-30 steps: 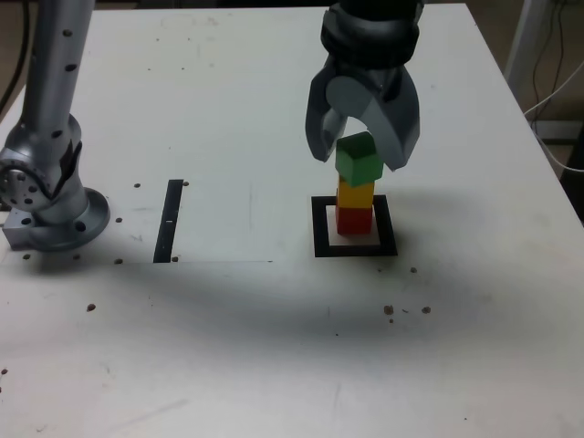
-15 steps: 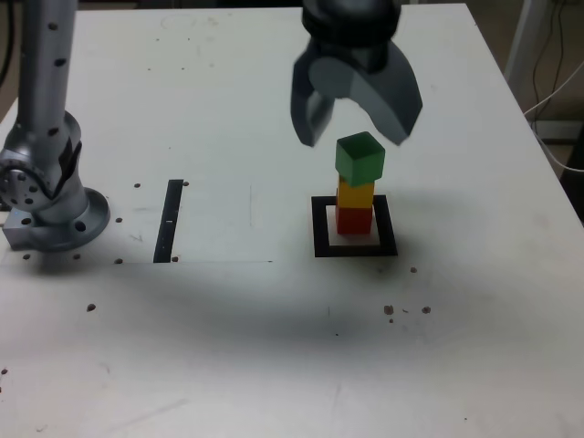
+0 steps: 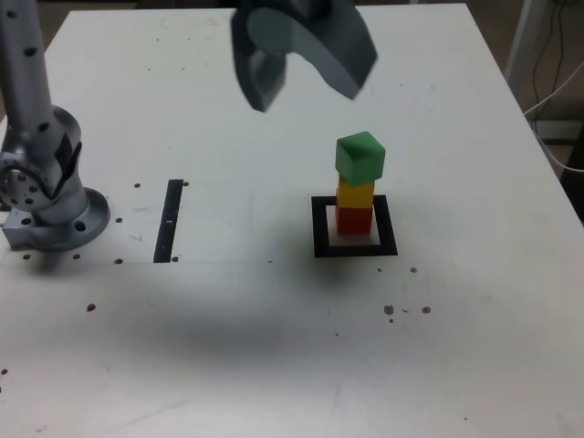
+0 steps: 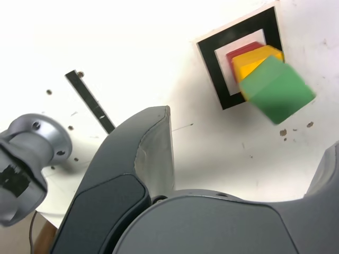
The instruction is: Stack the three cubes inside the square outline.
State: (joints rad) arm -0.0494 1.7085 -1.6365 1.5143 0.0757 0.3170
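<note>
The three cubes stand in one stack inside the square outline [image 3: 319, 228]: the red cube [image 3: 354, 220] at the bottom, the yellow cube [image 3: 356, 193] on it, and the green cube [image 3: 360, 157] on top, turned slightly askew. My gripper [image 3: 306, 91] hangs open well above the table, up and to the exterior view's left of the stack, touching nothing. In the wrist view the green cube [image 4: 278, 90], yellow cube [image 4: 253, 61] and red cube [image 4: 238, 52] show over the square outline [image 4: 212, 58], beyond my open gripper [image 4: 251, 132].
A thin black bar [image 3: 169, 221] lies flat at the exterior view's left of the outline, also seen as the bar [image 4: 90, 100]. The arm's base [image 3: 50, 192] stands at the table's left edge. Cables [image 3: 557, 82] hang off the right edge.
My gripper rose up and toward the exterior view's left. The stack has stayed in place.
</note>
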